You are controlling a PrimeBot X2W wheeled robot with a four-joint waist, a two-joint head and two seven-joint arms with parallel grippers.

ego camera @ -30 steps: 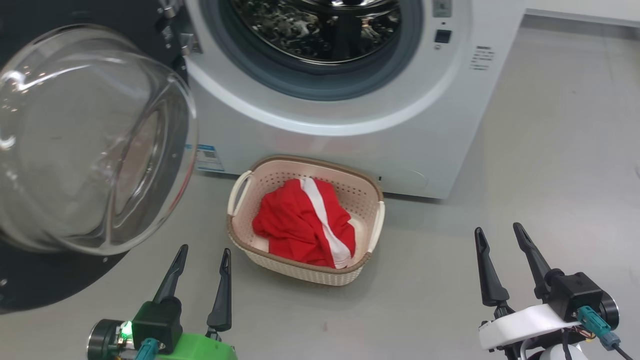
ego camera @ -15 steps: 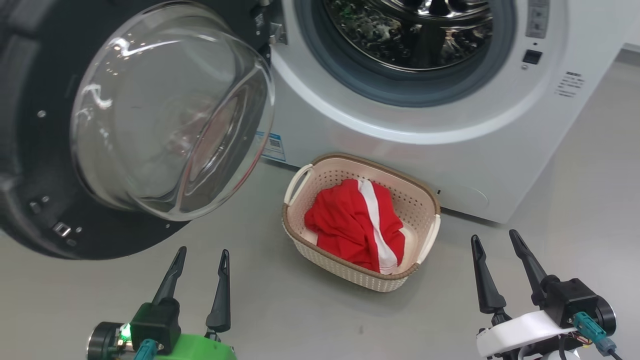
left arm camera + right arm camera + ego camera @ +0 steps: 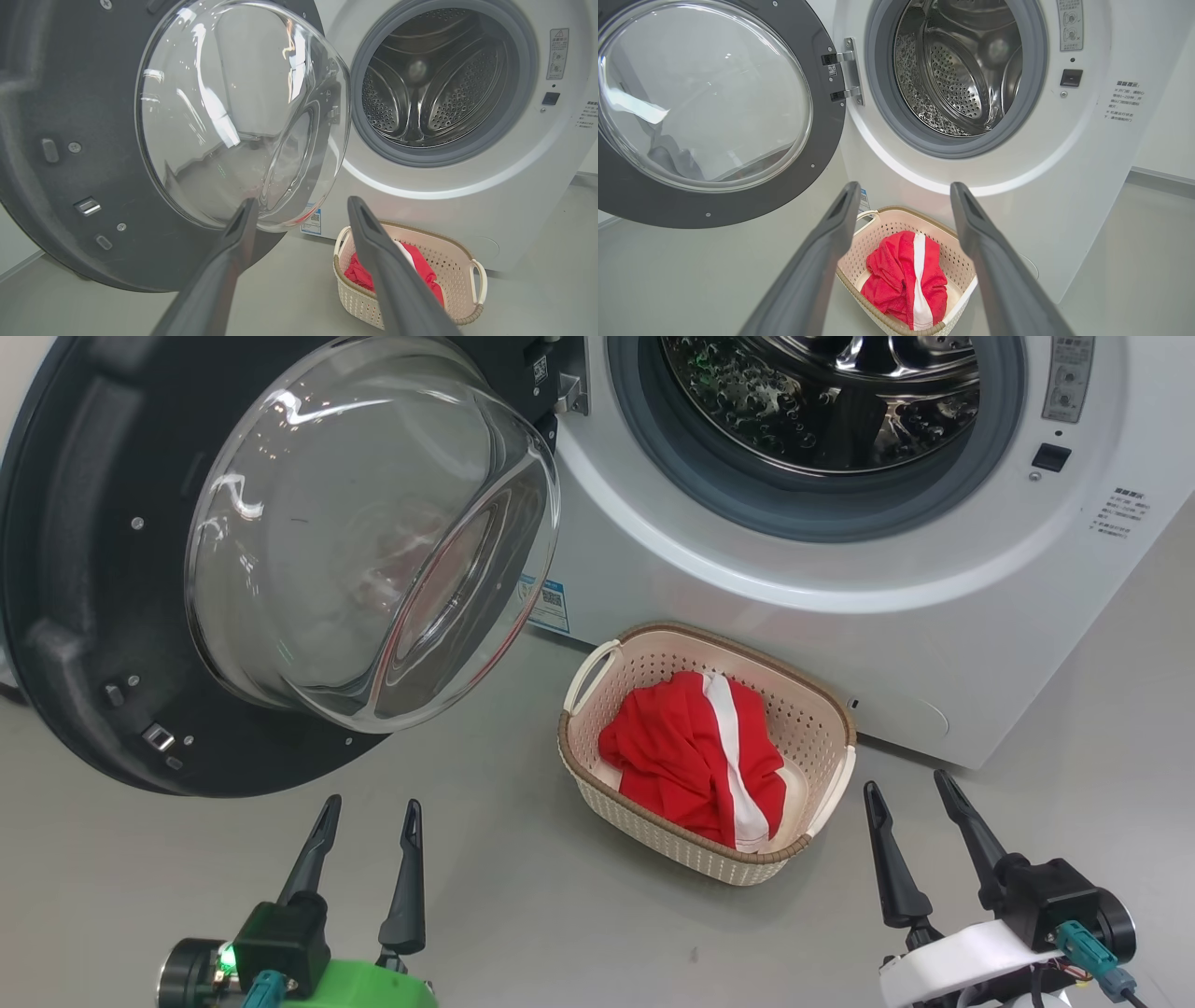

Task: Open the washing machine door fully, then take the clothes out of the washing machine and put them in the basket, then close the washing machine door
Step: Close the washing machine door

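1. Last step in hand: shutting the door (image 3: 84, 616), wide open at upper left. Clothes (image 3: 672, 756) in the basket (image 3: 653, 826), lower centre; drum (image 3: 840, 392) seemingly empty.
2. Calls for pushing the door's rim toward the washer (image 3: 747, 579).
3. Left gripper (image 3: 371, 801) below the door, right gripper (image 3: 906, 780) beside the basket: both spread wide, holding nothing.

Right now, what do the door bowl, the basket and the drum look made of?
Door bowl: clear glass by the look, possibly hard plastic; glossy, see-through, sharp reflections.
Basket: cream moulded plastic, matte; perforated walls, brown woven-look rim.
Drum: polished metal, likely stainless steel; mirror glints, punched holes.
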